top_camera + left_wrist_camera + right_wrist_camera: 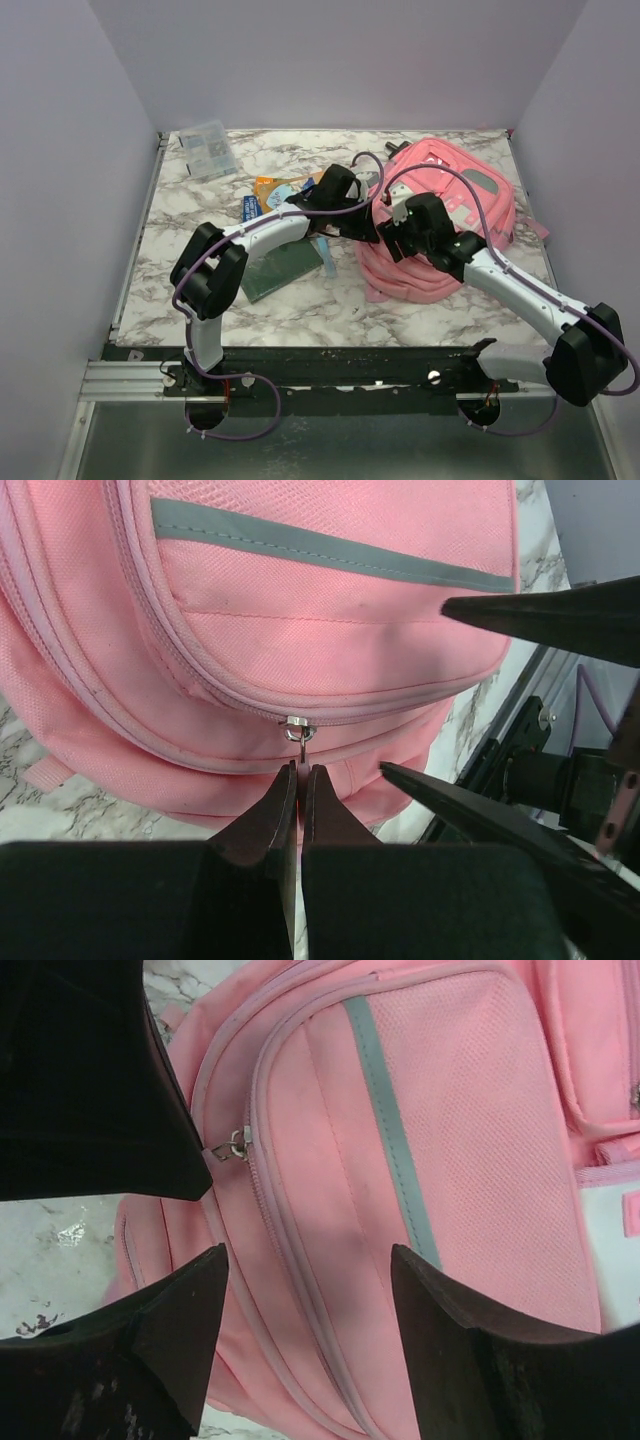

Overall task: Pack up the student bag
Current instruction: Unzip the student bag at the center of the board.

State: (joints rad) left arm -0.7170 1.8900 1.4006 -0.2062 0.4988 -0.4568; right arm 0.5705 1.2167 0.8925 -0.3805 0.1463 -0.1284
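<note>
The pink student bag [450, 215] lies flat at the right of the marble table, grey-trimmed front pockets facing up. It fills the left wrist view [300, 610] and the right wrist view [420, 1180]. My left gripper [301, 770] is shut on the small metal zipper pull [298, 732] of the bag's front zipper; in the top view it sits at the bag's left edge [372, 228]. My right gripper [308, 1260] is open and empty, hovering just over the front pocket and its zipper line, close beside the left gripper [405, 228].
A green notebook [280, 268], a blue item [250, 207] and an orange packet [275, 187] lie left of the bag under the left arm. A clear plastic box [207, 148] stands at the back left. Walls enclose the table on three sides.
</note>
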